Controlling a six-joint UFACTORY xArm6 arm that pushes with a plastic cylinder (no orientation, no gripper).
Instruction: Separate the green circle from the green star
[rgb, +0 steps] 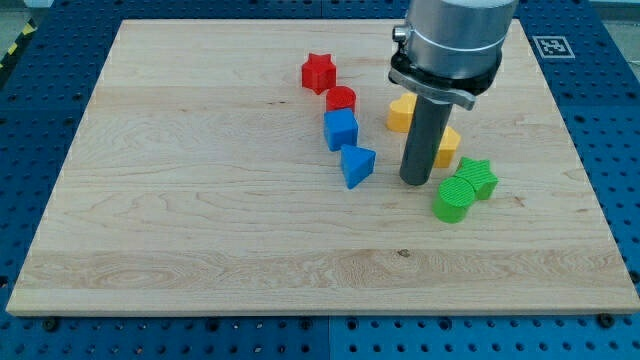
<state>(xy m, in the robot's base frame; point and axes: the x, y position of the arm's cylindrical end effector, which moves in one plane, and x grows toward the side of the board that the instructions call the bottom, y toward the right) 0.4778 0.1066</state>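
**Tip down just left of the green pair**

From my remote seat I read the wooden worktop (200, 220) from the view's left, where the boards lie bare. The first block is the red star (318, 72), near the view's top. Just below and to its right is the red cylinder (341, 98), touching the blue cube (340, 129) beneath it. The blue triangle (357, 164) lies just below that cube, slightly to the right.

Next comes my rod, with my tip (416, 182) resting on the wood between the blue triangle and the green blocks. There is no claw on this arm, so there is nothing to call spread or pinching. A yellow block (402, 113) peeks out on the rod's left, another yellow block (449, 146) on its right; their shapes are partly hidden.

Rightmost are the task's blocks: the green circle (454, 198) sits just right of my tip and slightly below it, touching the green star (477, 177) at its upper right.
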